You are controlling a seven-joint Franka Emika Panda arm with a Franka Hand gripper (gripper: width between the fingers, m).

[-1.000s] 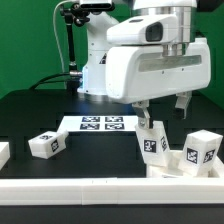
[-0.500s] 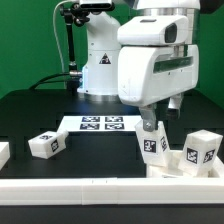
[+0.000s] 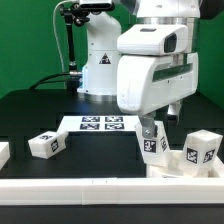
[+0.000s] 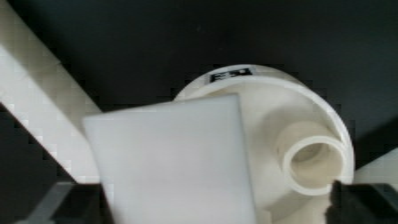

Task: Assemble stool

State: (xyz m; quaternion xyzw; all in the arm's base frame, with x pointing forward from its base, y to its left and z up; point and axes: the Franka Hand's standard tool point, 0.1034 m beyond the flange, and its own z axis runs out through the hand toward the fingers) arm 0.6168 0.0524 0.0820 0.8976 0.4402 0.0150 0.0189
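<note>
My gripper point(image 3: 150, 124) is still open and just closing around a white blocky stool leg point(image 3: 154, 141) with black-and-white tags that leans at the edge of the round white seat point(image 3: 178, 166), at the exterior view's lower right. In the wrist view the leg point(image 4: 175, 160) is between the dark fingers, and the seat point(image 4: 267, 115) with a round socket point(image 4: 322, 160) lies right beside it. A second leg point(image 3: 200, 149) sits at the seat's right side in the exterior view. A third leg point(image 3: 45, 144) lies on the table to the exterior view's left.
The marker board point(image 3: 100, 124) lies behind the seat, in front of the robot base. A long white rail point(image 3: 90, 189) runs along the table's front edge and shows in the wrist view point(image 4: 45, 80). Another white part point(image 3: 3, 153) sits at the far left edge.
The hand has turned about its vertical axis and moved slightly down. The leg stays at about the same spot by the seat.
</note>
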